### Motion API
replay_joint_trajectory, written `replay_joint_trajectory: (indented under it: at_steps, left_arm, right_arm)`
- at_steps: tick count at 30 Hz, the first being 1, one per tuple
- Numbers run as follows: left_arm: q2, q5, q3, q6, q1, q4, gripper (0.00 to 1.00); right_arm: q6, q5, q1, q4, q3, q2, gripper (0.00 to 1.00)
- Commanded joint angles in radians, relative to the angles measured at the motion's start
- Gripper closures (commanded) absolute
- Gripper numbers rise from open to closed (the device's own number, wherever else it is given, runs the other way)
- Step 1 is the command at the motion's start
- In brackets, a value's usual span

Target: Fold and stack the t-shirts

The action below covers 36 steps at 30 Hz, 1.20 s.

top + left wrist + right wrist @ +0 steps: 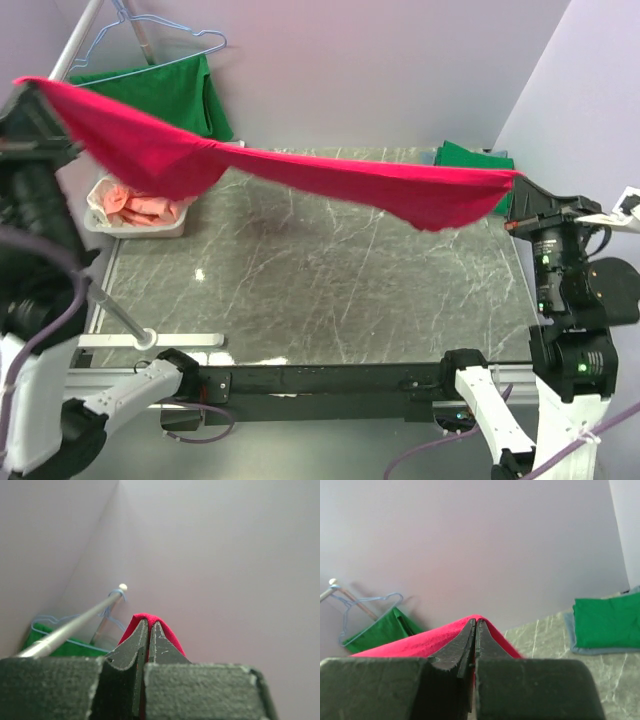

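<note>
red shirt (pixel 300 170) is strung left-to-right in the air above the table (pixel 330 290), sagging a bit. left gripper (pixel 149 622) pinches one end, right gripper (pixel 475 621) the other, both clamped tight. folded green shirt (pixel 470 157) at the far right corner is nearer the right one

The marble table (pixel 330 290) bears a white bin (pixel 100 216) and folded green t-shirt (pixel 468 157).

Bright, even light; small glare spots on table (pixel 300 290); blurred wrist-view foregrounds
</note>
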Motion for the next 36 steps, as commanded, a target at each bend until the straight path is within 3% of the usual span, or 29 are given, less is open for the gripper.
replay_joint_trajectory:
  at_steps: [1,9,19,28,32,36]
  left_arm:
    - [-0.023,0.014,-0.016,-0.018,0.002,0.008,0.99]
    - [0.132,0.013,0.099,0.024,0.002,0.061,0.99]
    - [0.538,-0.044,0.146,0.058,0.022,0.164,0.99]
    - [0.845,-0.032,0.516,0.091,0.108,0.069,0.99]
    - [0.864,-0.015,0.627,0.135,0.117,0.042,0.99]
    - [0.784,0.019,0.610,0.118,0.117,0.013,0.99]
  right_arm:
    - [-0.037,0.007,-0.007,-0.031,0.033,0.004,1.00]
    - [-0.023,0.001,-0.007,0.046,0.078,0.114,1.00]
    - [0.010,-0.028,-0.007,0.204,0.002,0.352,1.00]
    - [0.000,-0.070,-0.025,0.248,0.117,0.510,1.00]
    - [-0.003,-0.078,-0.025,0.231,0.160,0.521,1.00]
    - [-0.008,-0.094,-0.025,0.233,0.148,0.480,1.00]
